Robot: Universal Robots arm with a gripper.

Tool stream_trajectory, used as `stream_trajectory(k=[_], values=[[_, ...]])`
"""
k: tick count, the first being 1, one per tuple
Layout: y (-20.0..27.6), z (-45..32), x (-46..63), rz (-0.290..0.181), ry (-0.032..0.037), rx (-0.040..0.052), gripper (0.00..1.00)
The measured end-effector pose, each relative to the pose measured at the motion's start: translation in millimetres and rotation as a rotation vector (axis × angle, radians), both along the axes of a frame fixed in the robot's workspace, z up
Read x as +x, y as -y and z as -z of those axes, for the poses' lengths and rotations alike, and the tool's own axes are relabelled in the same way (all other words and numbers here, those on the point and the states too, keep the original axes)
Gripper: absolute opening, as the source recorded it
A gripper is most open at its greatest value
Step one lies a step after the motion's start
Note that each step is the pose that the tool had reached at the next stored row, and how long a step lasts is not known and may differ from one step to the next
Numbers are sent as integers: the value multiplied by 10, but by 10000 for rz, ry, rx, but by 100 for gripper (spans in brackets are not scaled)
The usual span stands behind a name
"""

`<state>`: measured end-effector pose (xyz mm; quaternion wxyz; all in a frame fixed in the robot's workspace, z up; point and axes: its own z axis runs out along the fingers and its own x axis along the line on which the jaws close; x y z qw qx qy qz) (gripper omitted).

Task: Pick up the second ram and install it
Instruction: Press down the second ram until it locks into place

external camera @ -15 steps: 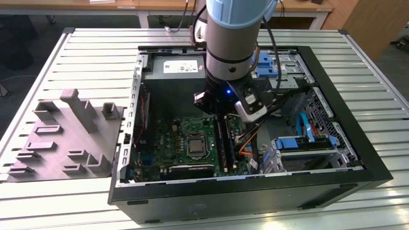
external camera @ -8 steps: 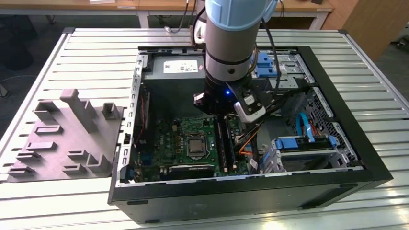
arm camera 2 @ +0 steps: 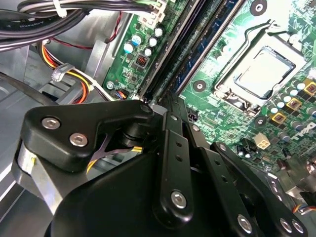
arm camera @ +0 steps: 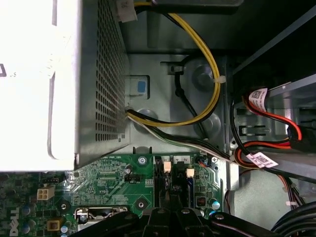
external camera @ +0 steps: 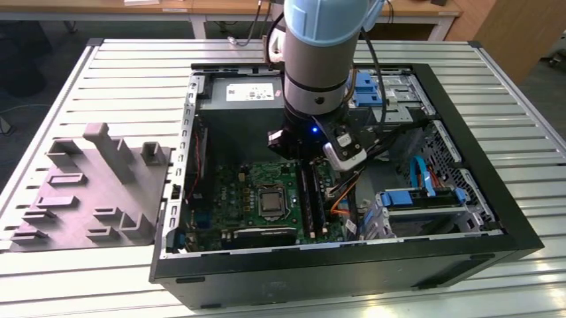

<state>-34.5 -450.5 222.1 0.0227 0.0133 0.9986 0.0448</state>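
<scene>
Black gripper (external camera: 305, 159) is hanging low inside the open PC case (external camera: 495, 218), right over the memory slots (external camera: 309, 199) beside the processor socket (arm camera 2: 261, 74) (jaws shut). Second ram (arm camera 2: 210, 42) is sitting in the slots below it.

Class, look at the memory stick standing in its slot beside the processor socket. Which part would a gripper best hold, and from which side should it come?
Probably the memory stick's exposed long top edge, near its middle, pinched across the two flat faces. Come straight down through the case's open side: the stick stands on edge, with the black slots close alongside.
</scene>
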Motion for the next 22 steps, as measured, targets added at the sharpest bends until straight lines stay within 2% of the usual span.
stream_trajectory(k=[13,20,22], values=[[0,35,0,-1,3,-2,11],[0,35,0,0,5,1,11],[-2,12,1,0,9,13,11]])
